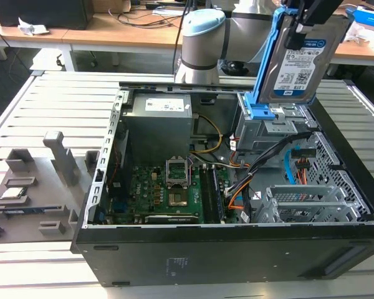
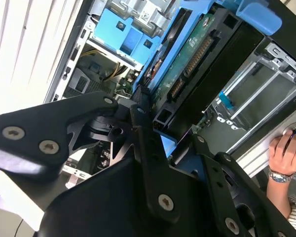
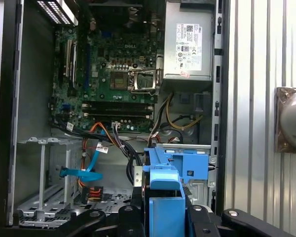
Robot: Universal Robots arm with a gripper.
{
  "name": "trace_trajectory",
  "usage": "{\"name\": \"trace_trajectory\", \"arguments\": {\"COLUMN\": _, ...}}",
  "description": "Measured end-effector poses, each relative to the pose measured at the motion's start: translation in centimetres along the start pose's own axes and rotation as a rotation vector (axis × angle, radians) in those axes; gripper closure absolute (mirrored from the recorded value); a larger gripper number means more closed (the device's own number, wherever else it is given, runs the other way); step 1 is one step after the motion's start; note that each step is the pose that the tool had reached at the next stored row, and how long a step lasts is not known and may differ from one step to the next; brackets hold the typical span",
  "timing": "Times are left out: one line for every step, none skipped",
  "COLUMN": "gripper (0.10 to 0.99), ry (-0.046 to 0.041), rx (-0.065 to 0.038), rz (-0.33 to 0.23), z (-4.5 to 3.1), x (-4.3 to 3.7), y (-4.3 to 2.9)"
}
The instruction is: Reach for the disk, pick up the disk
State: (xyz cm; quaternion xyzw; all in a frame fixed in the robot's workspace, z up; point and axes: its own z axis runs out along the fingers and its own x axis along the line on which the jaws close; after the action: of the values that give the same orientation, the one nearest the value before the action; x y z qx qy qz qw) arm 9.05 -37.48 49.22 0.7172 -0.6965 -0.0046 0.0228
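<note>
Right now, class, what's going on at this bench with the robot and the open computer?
The robot arm holds the disk in its jaws, blue bracket included. The disk stands on edge, up above the drive cage of the open computer case. Judging by that, the disk is already picked up.

Claw (image 3: 163,211) seemingly clamps the disk (image 3: 164,172)

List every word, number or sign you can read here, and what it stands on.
The disk, a flat silver rectangular hard drive in a blue plastic bracket: white-and-blue label, print too small to read.
The grey metal power supply box: white sticker, print too small to read.
The green motherboard: "DELL".
</note>
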Motion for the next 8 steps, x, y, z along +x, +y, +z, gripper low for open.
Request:
{"name": "trace_trajectory", "arguments": {"gripper": 0.718, "ry": 0.0001, "rx": 0.000, "rz": 0.000, "z": 0.01, "x": 0.17, "y": 0.01}}
{"name": "trace_trajectory", "arguments": {"gripper": 0.718, "ry": 0.0003, "rx": 0.000, "rz": 0.000, "z": 0.02, "x": 0.41, "y": 0.01}}
{"name": "trace_trajectory", "arguments": {"gripper": 0.718, "ry": 0.0006, "rx": 0.000, "rz": 0.000, "z": 0.03, "x": 0.69, "y": 0.02}}
{"name": "trace_trajectory", "arguments": {"gripper": 0.718, "ry": 0.0009, "rx": 0.000, "rz": 0.000, "z": 0.03, "x": 0.84, "y": 0.02}}
{"name": "trace_trajectory", "arguments": {"gripper": 0.718, "ry": 0.0012, "rx": 0.000, "rz": 0.000, "z": 0.05, "x": 1.12, "y": 0.03}}
{"name": "trace_trajectory", "arguments": {"gripper": 0.718, "ry": 0.0016, "rx": 0.000, "rz": 0.000, "z": 0.05, "x": 1.29, "y": 0.04}}
{"name": "trace_trajectory", "arguments": {"gripper": 0.718, "ry": 0.0018, "rx": 0.000, "rz": 0.000, "z": 0.06, "x": 1.44, "y": 0.04}}
{"name": "trace_trajectory", "arguments": {"gripper": 0.718, "ry": 0.0024, "rx": 0.000, "rz": 0.000, "z": 0.07, "x": 1.72, "y": 0.05}}
